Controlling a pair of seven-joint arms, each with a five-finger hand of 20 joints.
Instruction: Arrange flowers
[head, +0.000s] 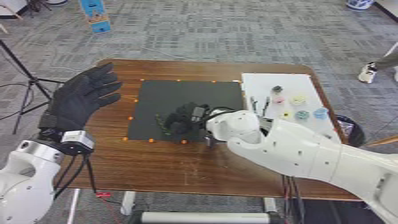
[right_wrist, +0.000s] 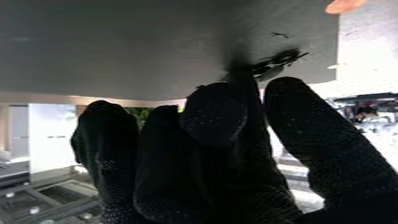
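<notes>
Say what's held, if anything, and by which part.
Left hand: nothing. A green sprig shows beside the right hand; whether it is held cannot be told.

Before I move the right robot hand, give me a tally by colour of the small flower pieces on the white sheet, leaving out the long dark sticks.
Dark piece: 1
Pink piece: 1
Yellow: 2, a larger yellow piece and a smaller yellow piece
Teal piece: 1
Light blue piece: 1
Total: 6
</notes>
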